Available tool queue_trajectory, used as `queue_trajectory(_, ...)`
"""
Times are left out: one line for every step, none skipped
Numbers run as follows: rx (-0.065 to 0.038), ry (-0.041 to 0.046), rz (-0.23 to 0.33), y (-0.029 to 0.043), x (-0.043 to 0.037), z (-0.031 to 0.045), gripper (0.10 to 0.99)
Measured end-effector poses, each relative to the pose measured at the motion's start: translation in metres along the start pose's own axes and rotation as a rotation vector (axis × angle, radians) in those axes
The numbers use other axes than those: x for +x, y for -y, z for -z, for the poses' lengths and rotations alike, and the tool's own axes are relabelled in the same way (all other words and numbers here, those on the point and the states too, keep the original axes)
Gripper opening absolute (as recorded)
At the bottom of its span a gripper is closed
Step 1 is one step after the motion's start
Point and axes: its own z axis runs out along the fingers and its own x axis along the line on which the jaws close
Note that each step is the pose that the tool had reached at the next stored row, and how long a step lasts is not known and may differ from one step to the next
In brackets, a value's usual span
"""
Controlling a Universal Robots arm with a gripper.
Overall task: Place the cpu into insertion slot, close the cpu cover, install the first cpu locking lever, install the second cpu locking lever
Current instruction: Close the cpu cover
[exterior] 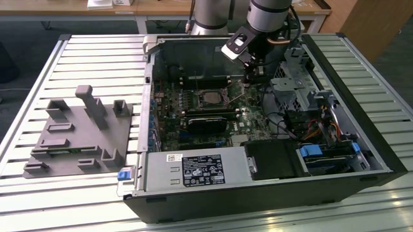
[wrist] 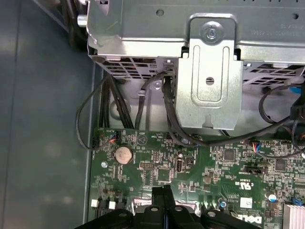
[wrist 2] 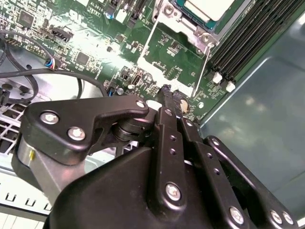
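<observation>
Gripper [wrist 2: 172, 97] hangs over motherboard [wrist 2: 167, 52] inside open case [exterior: 258, 203]. Cpu [wrist 2: 209, 7] sits framed by cpu cover [wrist 2: 166, 18], near and ahead of the jaws. Locking lever [wrist 2: 204, 67] runs from just beside the jaws toward cover; memory slots [wrist 2: 248, 38] alongside. Coin cell [wrist: 124, 154] near jaws, metal bracket [wrist: 207, 71] beyond it. Fixture block [exterior: 77, 130] on table [exterior: 38, 193], well apart from jaws, at the exterior view's left.

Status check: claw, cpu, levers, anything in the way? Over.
Claw shut, nothing seen in it, tips near the board beside a locking lever. Cpu seated, cpu cover down around it. Black cable runs close by.
</observation>
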Motion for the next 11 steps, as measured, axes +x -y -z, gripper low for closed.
queue_trajectory(0.0,0.0001,-0.003,-0.0006,0.0001,-0.0005,0.106)
queue_trajectory(0.0,0.0003,-0.003,-0.0013,0.0001,-0.0009,0.106)
queue_trajectory(0.001,0.0003,-0.004,-0.0021,0.0,-0.0014,0.106)
queue_trajectory(0.001,0.0003,-0.004,-0.003,-0.0001,-0.0019,0.106)
queue_trajectory(0.002,0.0004,-0.004,-0.0041,-0.0001,-0.0023,0.106)
queue_trajectory(0.003,0.0004,-0.004,-0.0051,-0.0002,-0.0028,0.106)
queue_trajectory(0.005,0.0005,-0.004,-0.0062,-0.0002,-0.0033,0.106)
queue_trajectory(0.006,0.0005,-0.004,-0.0073,-0.0003,-0.0037,0.106)
queue_trajectory(0.006,0.0003,-0.004,-0.008,-0.0003,-0.0043,0.106)
queue_trajectory(0.007,0.0003,-0.004,-0.0084,-0.0004,-0.0049,0.106)
queue_trajectory(0.007,0.0004,-0.004,-0.0088,-0.0005,-0.0056,0.106)
